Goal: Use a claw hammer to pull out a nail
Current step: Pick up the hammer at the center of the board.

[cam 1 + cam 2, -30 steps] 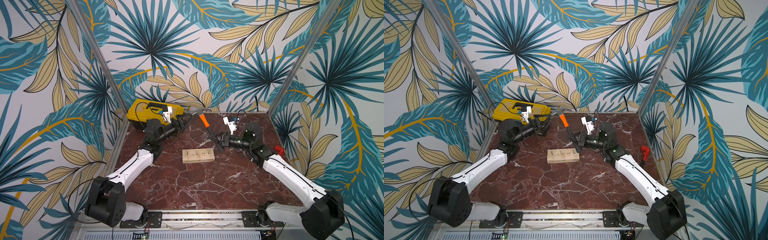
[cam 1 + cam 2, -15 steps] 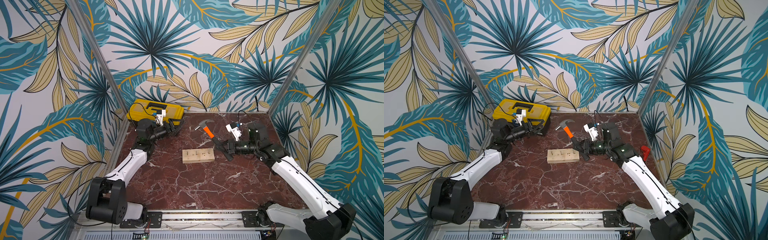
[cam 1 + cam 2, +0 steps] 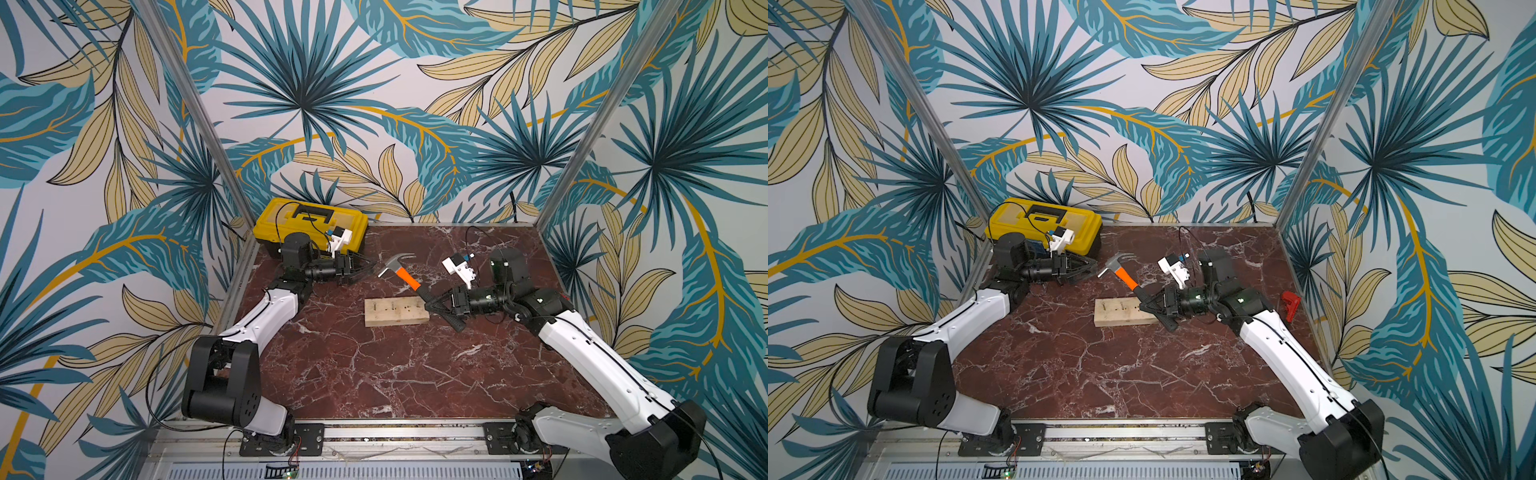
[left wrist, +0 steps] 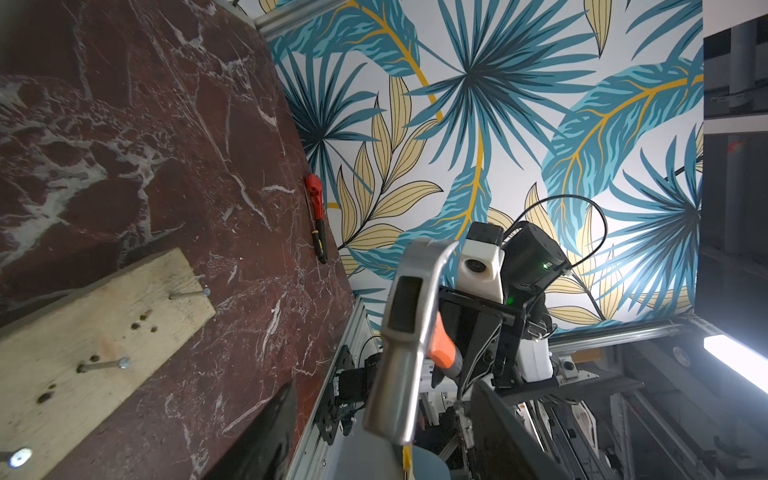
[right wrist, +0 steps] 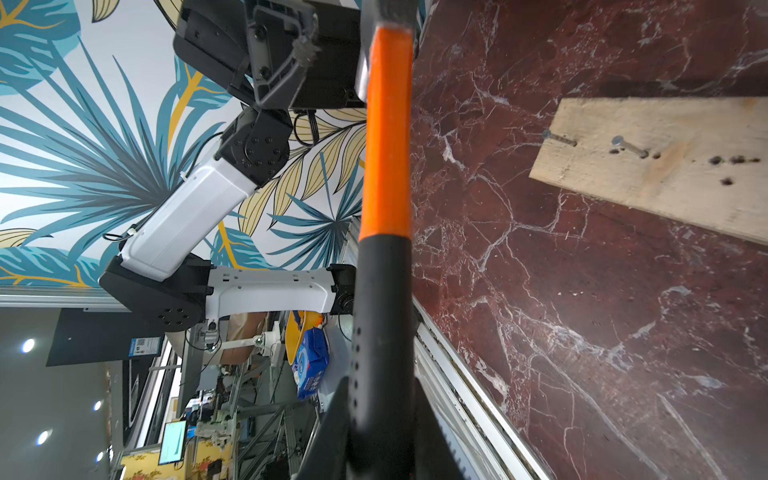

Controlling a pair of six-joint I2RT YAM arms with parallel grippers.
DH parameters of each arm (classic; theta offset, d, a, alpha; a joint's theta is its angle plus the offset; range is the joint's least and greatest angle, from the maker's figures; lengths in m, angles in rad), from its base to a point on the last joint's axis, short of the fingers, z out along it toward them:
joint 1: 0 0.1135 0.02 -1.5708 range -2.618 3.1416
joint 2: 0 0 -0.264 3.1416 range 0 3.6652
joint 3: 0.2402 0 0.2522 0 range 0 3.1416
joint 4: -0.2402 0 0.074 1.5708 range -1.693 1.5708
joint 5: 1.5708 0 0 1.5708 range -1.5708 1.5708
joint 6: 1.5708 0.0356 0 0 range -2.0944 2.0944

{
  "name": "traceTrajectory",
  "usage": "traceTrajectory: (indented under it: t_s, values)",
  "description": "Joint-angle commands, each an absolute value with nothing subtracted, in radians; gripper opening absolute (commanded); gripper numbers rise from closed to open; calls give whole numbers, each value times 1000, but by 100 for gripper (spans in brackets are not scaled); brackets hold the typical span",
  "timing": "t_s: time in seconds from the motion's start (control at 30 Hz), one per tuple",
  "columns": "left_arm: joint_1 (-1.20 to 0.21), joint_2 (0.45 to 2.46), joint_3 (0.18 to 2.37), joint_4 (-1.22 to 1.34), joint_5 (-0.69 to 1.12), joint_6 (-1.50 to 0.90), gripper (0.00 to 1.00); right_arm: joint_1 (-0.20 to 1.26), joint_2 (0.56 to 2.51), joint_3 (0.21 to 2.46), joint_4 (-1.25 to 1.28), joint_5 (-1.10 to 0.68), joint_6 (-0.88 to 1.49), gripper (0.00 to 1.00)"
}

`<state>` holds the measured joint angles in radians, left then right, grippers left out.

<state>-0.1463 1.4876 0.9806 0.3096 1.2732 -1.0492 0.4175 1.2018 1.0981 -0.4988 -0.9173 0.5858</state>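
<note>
Nails (image 5: 631,148) proud of the plank (image 5: 685,187) read clearly only in wrist views.

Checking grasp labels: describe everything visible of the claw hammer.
The claw hammer has a silver metal head with curved claw, orange upper shaft, black dimpled lower grip. The right gripper is shut on the black grip, holding it tilted off the table, head raised beyond the wooden board. The open left gripper sits near the head, apparently not touching.
</note>
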Motion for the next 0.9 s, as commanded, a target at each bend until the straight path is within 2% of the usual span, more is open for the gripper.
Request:
traceTrajectory:
  t_s: [0.0,0.17,0.5,0.87]
  values:
    - [-152,1477,996,311,1341,-1022,69,442,1224,1138,-402,-1013,533,0]
    - [-173,1482,1008,311,1371,-1038,68,462,1251,1138,-374,-1036,538,0]
    - [-223,1513,1035,311,1394,-1039,50,467,1275,1147,-376,-1066,521,0]
    - [-232,1519,1074,311,1420,-1053,16,468,1287,1147,-387,-1080,501,0]
